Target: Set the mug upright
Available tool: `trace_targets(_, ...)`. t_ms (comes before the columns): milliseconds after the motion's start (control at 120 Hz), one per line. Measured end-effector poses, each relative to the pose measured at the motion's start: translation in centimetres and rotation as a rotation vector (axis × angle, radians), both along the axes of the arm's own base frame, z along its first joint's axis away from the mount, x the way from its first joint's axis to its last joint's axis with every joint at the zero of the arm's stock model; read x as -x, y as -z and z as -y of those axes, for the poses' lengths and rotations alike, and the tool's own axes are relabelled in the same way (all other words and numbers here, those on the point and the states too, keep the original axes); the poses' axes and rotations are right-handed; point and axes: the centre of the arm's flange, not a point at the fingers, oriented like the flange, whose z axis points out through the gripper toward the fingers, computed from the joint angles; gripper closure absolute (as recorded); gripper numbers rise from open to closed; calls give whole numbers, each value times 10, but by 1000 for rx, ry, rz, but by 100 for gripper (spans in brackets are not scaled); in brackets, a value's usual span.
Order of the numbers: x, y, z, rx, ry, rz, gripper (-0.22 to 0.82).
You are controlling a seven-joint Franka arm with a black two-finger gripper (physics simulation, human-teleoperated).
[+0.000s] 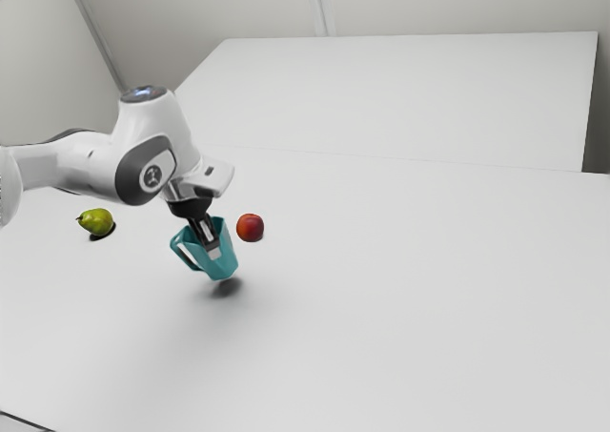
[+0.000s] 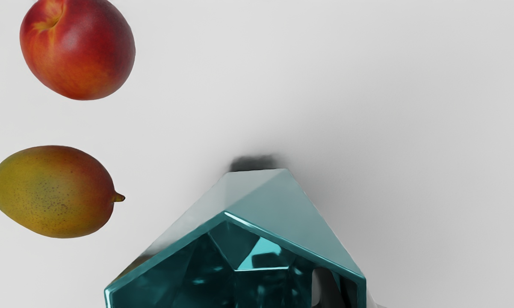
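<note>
Since the mug (image 1: pixel 225 260) is the thing that matters here, start with that: it's the teal faceted one, leaning pretty hard and definitely not upright. Its mouth faces up toward the exterior view's upper left, handle on that view's left side, with a dark shadow right by its base. The bottom edge doesn't touch the table (image 1: pixel 381 289); it hangs over it.

As for the gripper (image 1: pixel 212 251), it's clamped on the mug, pinching the side wall, so the gap is pretty narrow; can't tell exactly how narrow. What's in the mug? Part of one dark finger (image 2: pixel 327 291) dips inside near the wall, and shiny facets catch some light deeper down.

Then there's fruit lying loose on the table: a red nectarine (image 1: pixel 250 227) near the mug, a yellow-green mango (image 2: pixel 51 192) with a reddish end near the nectarine, and a green pear (image 1: pixel 95 222) well apart toward the exterior view's left.
</note>
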Motion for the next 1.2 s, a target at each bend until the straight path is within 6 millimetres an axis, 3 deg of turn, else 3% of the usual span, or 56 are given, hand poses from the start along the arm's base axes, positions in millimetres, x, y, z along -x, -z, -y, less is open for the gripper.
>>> trace_targets(183, -7, 11, 25, -14, 29, 20, 78)
trace_targets(825, -27, 46, 81, -61, 98, 60, 79)
trace_targets(992, -28, 49, 79, -64, 83, 56, 78)
trace_targets(1200, -33, 47, 58, -62, 32, 56, 53)
